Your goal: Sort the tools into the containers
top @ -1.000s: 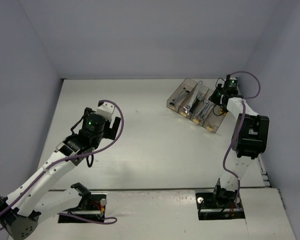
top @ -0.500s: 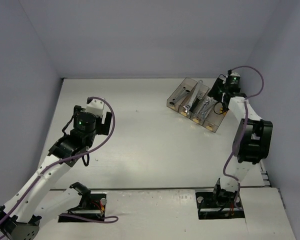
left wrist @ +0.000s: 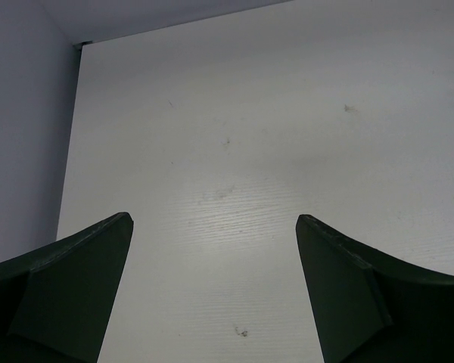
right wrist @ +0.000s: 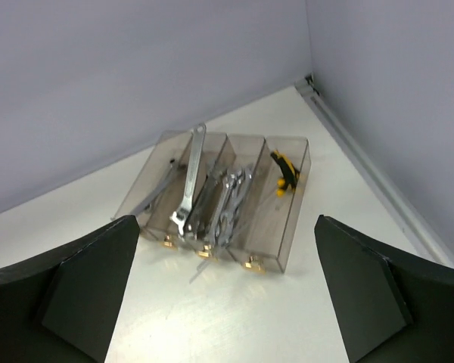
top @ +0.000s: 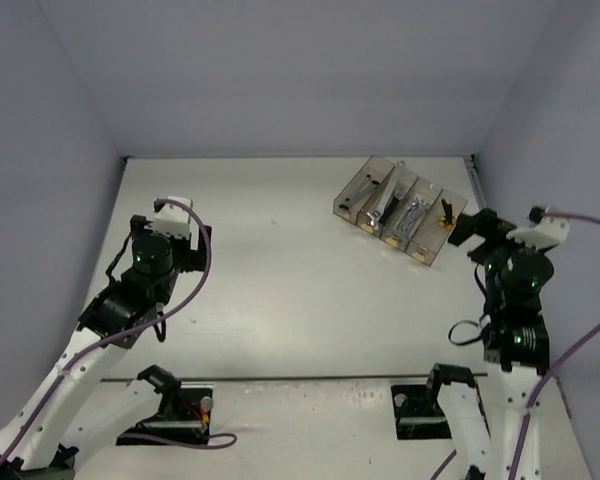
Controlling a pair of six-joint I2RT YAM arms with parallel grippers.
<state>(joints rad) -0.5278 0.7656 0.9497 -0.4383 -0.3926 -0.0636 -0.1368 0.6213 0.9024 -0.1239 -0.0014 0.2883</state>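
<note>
The containers [top: 352, 195] are joined smoky-brown bins at the table's far right, seen closer in the right wrist view [right wrist: 291, 223]. The tools lie in them: a long silver wrench [right wrist: 188, 181] sticking out over the far rim, a bundle of silver wrenches [right wrist: 225, 200], and a yellow-and-black driver [right wrist: 285, 172] in the rightmost bin. My right gripper [top: 477, 232] hangs open and empty just near-right of the bins, its fingers [right wrist: 91, 280] spread wide. Over bare table on the left, my left gripper [left wrist: 214, 219] is open and empty too [top: 185, 252].
A metal rail [right wrist: 363, 151] runs along the table's right edge beside the wall. Walls close the table at the back, left and right. Both arm bases [top: 435, 400] sit at the near edge.
My right gripper has opened and drawn back from over the bins toward the near right. The left arm has shifted slightly to the left and up.
</note>
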